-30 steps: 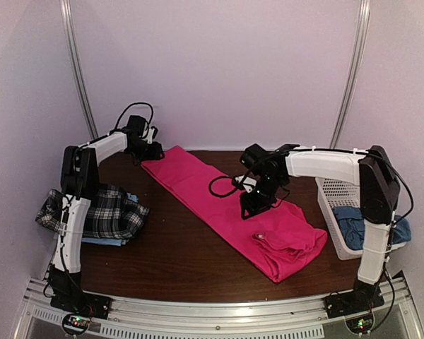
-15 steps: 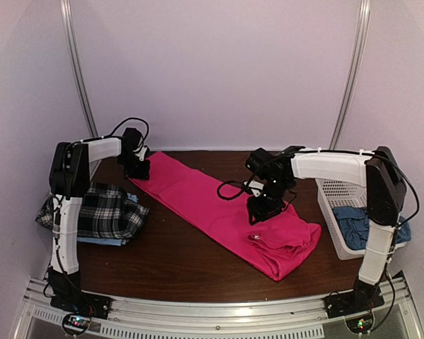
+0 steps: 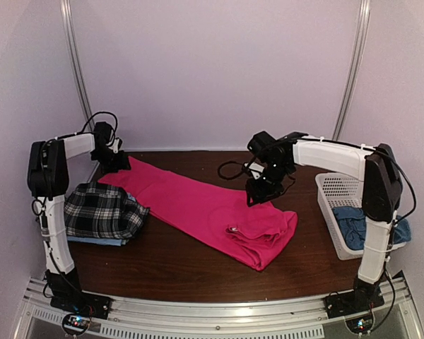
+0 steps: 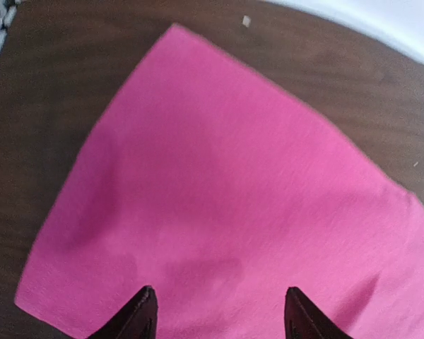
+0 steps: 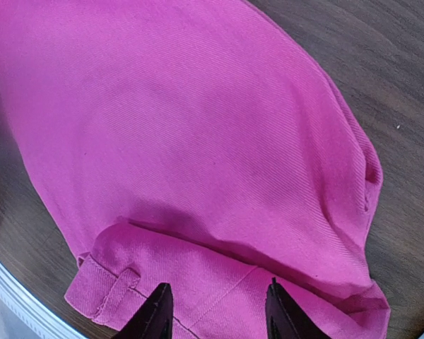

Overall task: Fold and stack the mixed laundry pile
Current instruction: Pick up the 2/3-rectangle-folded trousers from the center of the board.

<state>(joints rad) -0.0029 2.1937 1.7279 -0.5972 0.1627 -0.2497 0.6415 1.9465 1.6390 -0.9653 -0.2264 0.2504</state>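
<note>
Reading the dark brown wooden table [image 3: 177,265] as a clock face from the overhead camera, with six o'clock at the arm bases, we find the hot-pink twill trousers [image 3: 198,208] laid out in a long band across the middle. They run from about ten o'clock down towards four o'clock.

The left gripper [image 3: 116,164] sits at the ten o'clock end, over the leg hem. Through its wrist camera we see its two black fingers [image 4: 145,314] spread wide, with a stretch of flat pink cloth between them. Their tips point down at the fabric, and we cannot tell whether they touch it.

The right gripper [image 3: 258,198] is at about two o'clock, over the far edge of the trousers' waist end. Its fingertips [image 5: 157,311] are likewise held apart, with nothing pinched between them. The turned-over waistband [image 5: 120,282], with a belt loop, lies close by the left-hand tip in that view.

The black-and-white plaid shirt [image 3: 102,210] lies in a compact bundle at nine o'clock. It rests on a light blue shirt [image 3: 106,241] whose edge peeps out along its six o'clock side.

At three o'clock stands a white plastic lattice basket [image 3: 333,194], and we see a duller blue cloth [image 3: 355,224] bunched in its near half.
</note>
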